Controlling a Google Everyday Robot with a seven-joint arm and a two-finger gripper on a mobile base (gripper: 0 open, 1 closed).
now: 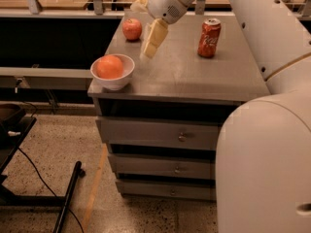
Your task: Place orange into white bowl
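The orange (pixel 109 66) lies inside the white bowl (pixel 118 83), which stands at the front left corner of the grey cabinet top (pixel 194 74). My gripper (pixel 143 33) hangs above the cabinet top, up and to the right of the bowl, clear of the orange. It is open and empty, with one pale finger (pixel 153 39) pointing down toward the surface.
A reddish apple (pixel 132 29) sits on the cabinet top behind the bowl, close to the gripper. A red soda can (pixel 209 38) stands at the back right. The cabinet has drawers (pixel 180 136) below. A black stand (pixel 68 195) is on the floor at left.
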